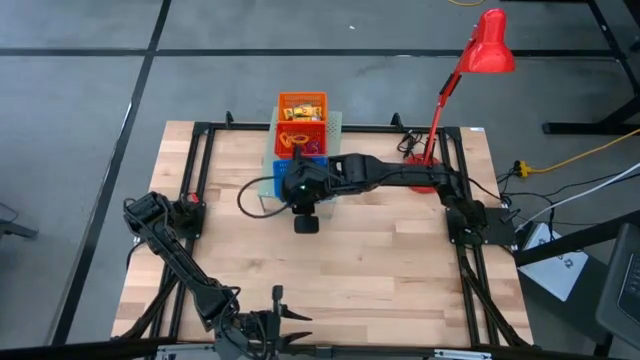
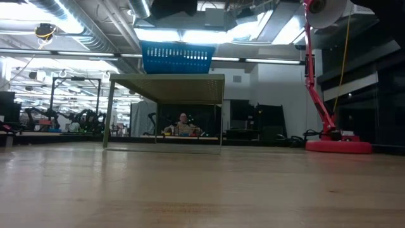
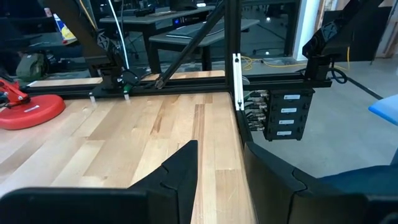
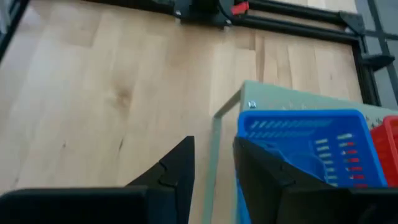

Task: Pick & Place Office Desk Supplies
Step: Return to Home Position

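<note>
Pale wood of the table (image 1: 380, 280), bare across its near half, with no loose piece to be seen on it from above. At far centre, the pale green perforated shelf (image 1: 337, 122), raised on thin legs to carry bins off the tabletop. Far right, the red desk lamp (image 1: 489, 45), base planted by the far right corner, clear of the work.

Stretched in from the right toward the shelf's near edge, the right arm (image 1: 400, 175), wrist over the blue bin. Right gripper (image 4: 214, 143) hanging just near of the shelf, jaws parted a moderate way, only wood and the shelf's rim between them, nothing gripped. Judged as released and free to draw back to rest, the bins needing no more support.

Reaching from the left side to the middle of the near edge, held above the table, the left arm (image 1: 175, 255), parked out of the way. Left gripper (image 3: 219, 147) likewise parted and empty.

On top of the shelf, lined up from far to near: orange bin (image 1: 302, 100), red bin (image 1: 300, 148), blue bin (image 4: 298, 140), close together, the blue one partly hidden under the arm from above.

Inside the bins, the office desk supplies (image 1: 301, 110): yellowish bits in the orange, looped pieces in the red, too small to sort further; contents of the blue not made out. Sorting apparently finished; only the retreat left, with care not to nudge the blue bin.
</note>
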You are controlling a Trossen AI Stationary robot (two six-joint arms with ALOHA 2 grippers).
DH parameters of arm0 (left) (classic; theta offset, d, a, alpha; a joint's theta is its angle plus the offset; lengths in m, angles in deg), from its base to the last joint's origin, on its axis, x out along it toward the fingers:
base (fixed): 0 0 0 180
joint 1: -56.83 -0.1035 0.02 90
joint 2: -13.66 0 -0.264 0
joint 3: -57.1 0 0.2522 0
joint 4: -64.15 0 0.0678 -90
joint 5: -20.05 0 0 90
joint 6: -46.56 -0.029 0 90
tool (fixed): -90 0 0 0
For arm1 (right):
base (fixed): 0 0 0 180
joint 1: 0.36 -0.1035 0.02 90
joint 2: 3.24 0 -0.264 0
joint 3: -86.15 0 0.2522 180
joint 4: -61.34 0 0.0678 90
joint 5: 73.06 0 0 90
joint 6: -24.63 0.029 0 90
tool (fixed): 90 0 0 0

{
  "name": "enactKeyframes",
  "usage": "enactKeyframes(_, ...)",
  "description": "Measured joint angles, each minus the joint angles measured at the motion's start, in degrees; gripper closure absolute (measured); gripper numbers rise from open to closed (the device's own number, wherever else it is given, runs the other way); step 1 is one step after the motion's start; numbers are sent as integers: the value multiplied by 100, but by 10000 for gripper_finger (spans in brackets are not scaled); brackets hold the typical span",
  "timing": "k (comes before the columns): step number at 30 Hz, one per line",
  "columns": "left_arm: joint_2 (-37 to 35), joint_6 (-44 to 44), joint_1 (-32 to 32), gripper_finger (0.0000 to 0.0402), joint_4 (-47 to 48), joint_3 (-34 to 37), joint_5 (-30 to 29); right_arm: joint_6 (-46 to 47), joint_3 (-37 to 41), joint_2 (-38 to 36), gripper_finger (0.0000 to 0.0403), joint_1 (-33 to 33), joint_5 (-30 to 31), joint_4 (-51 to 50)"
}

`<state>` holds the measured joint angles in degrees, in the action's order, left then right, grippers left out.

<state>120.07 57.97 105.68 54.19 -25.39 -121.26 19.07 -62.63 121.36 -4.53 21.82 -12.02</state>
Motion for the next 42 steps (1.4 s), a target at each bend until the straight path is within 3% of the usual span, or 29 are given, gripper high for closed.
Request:
enactKeyframes(8,0,23,-67,272,-1,0,4,-212,2,-88,289,-309,34,175)
enactKeyframes(14,0,-430,-424,272,-85,0,4,-603,2,-630,288,-608,325,572)
enactKeyframes(17,0,-810,-711,272,-344,0,85,-715,1,-1032,288,-745,-15,729)
enactKeyframes(21,-202,-1373,-1035,272,-480,0,785,-775,2,-1784,288,-915,-644,609)
enactKeyframes(25,-615,-1916,-967,272,-533,-4,984,-681,1,-2636,288,-1168,-1210,279)
enactKeyframes(28,-879,-2351,-807,272,-388,-7,1027,-643,-2,-3187,288,-1534,-1216,-66)
enactKeyframes(31,-1185,-2507,-692,272,131,-4,1097,-555,76,-3632,288,-2123,-851,-486)
enactKeyframes(35,-1527,-2285,-597,272,18,451,1181,-289,842,-4284,288,-3110,-83,-604)
enactKeyframes(42,-2091,-1872,-776,272,-2944,2997,1360,-210,3989,-5924,288,-4163,1221,1253)
